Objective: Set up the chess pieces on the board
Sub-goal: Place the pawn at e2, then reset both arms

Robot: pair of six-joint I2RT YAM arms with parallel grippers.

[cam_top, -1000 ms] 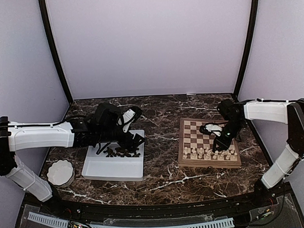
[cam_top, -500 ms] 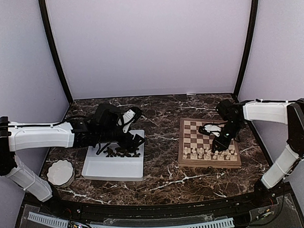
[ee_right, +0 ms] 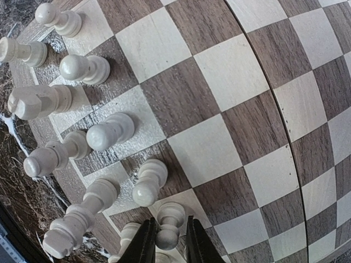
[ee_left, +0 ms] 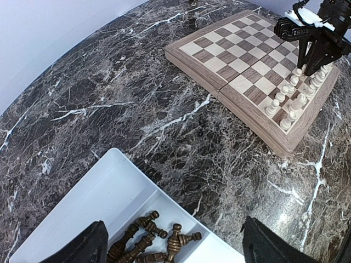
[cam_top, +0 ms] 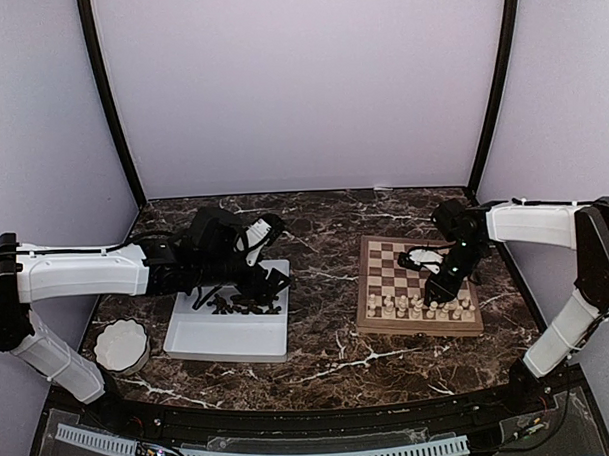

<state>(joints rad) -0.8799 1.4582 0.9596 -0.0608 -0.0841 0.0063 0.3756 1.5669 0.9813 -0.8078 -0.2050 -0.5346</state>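
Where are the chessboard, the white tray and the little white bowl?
chessboard (cam_top: 386,263): top external view, on its bare far squares.
white tray (cam_top: 226,336): top external view, on its bare near floor.
white bowl (cam_top: 122,346): top external view, on its bare inside.

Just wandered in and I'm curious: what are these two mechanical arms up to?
They are setting up chess. The right pincer is letting go of a pale piece standing among other pale pieces at the near edge of the board. The left pincer hovers open above a white tray where dark pieces lie in a heap. No dark ones stand on the board.
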